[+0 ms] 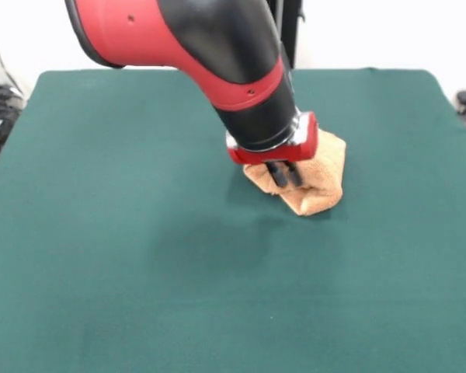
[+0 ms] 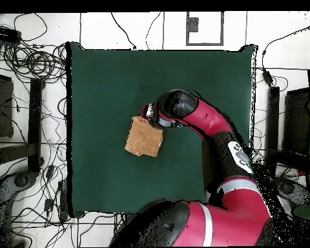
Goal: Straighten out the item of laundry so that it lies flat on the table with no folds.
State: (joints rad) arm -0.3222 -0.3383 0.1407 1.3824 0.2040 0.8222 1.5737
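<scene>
Orange-tan towel point(image 1: 318, 183) bunched and folded over itself, lying on the dark green surface point(image 1: 140, 256), right of centre in the front view and somewhat toward the far side; left of centre in the overhead view point(image 2: 144, 137), where it reads as a compact tilted square. No band stripe made out in either view.

Directly above the towel's upper left part in the front view: jaws point(image 1: 283, 176), two dark fingers point(image 1: 279, 177) close together, pointing down and held just over the cloth. Cannot tell whether any cloth is pinched between them. Red wrist plate just above, then the thick red and black arm point(image 1: 217, 47) slanting in from the top left, covering the towel's rear edge. From overhead, wrist sitting over the towel's upper right corner, jaws themselves hidden beneath it.

Rest of the surface bare green cloth, faintly shadowed in front of the towel.

Around it: pale floor, tangled black cables point(image 2: 35, 61) along the left side overhead, dark stands point(image 2: 35, 123) at both sides. Robot base point(image 2: 203, 229) cut off at the bottom edge.
</scene>
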